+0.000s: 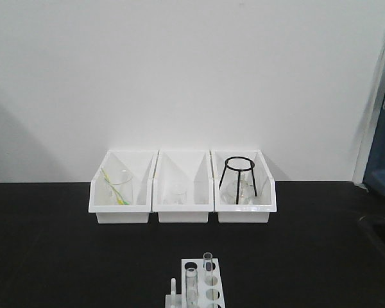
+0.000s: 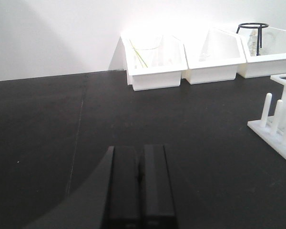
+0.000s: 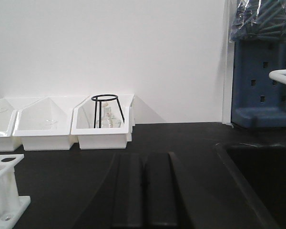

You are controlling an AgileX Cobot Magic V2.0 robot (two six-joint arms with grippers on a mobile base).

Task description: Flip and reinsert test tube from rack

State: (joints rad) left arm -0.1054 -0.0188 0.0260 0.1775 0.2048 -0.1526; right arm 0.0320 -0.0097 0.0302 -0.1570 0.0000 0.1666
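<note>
The white test tube rack [image 1: 202,285] stands on the black table at the front centre, with round holes and a short upright peg on its left. Two clear test tubes [image 1: 192,285] stand upright in it. The rack's pegs show at the right edge of the left wrist view [image 2: 276,121], and its end shows at the lower left of the right wrist view [image 3: 2,191]. My left gripper [image 2: 138,149] is shut and empty, low over the table, left of the rack. My right gripper [image 3: 144,155] is shut and empty, right of the rack. Neither gripper shows in the front view.
Three white open-front bins [image 1: 183,186] stand in a row at the back against the wall. The left bin holds a glass beaker [image 1: 119,186], the right one a black wire tripod [image 1: 237,176]. A sunken black sink [image 3: 262,176] lies at the right, with a blue pegboard [image 3: 262,71] behind it.
</note>
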